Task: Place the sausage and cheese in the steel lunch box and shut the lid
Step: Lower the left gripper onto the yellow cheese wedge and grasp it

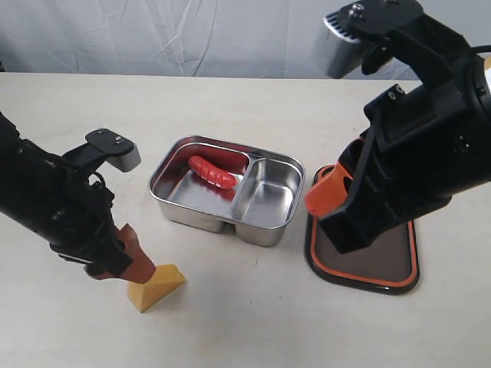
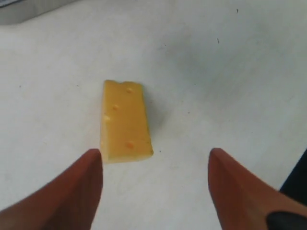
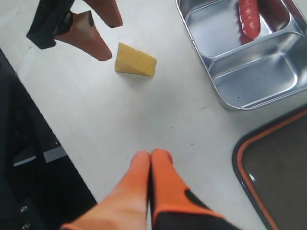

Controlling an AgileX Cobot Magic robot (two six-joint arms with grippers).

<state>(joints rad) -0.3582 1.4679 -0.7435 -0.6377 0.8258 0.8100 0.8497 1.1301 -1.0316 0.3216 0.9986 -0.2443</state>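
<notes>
Yellow-orange wedge of toy cheese with holes point(image 2: 125, 122) sits on pale bench point(image 1: 253, 322), outside shiny two-compartment steel lunch box point(image 1: 192, 215). Left tool point(image 2: 154, 155) spread wide, empty, tips just short of wedge. Right tool point(image 3: 151, 155) pinched closed, holding nothing. Wedge likely light, rigid, smooth; sloped face could squirt free. Best hold: across parallel flat sides, near thick end.

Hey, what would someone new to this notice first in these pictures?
The red sausage lying in the larger compartment of the shiny steel lunch box, mid-table. Then the yellow cheese on the table in front of the box, the open left hand right at it. The dark lid lies orange-rimmed beside the box, under the shut right hand.
</notes>
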